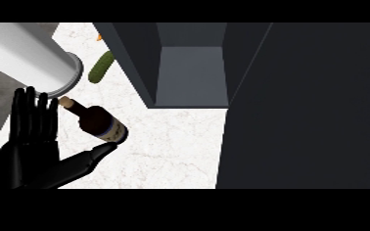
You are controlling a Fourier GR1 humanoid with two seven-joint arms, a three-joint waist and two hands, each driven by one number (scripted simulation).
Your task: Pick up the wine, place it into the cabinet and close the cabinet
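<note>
Marble counter (173, 147): wine (101, 123) beside straight, spread fingers (33, 115) of left hand (33, 159); open cabinet (192, 73)

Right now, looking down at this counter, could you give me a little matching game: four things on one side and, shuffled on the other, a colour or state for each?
Things:
1 bottle
2 cucumber
3 cabinet
4 left hand

Descriptions:
A green
B black, fingers straight
C standing open
D dark brown with a pale cap

Pairs: 1-D, 2-A, 3-C, 4-B
</note>
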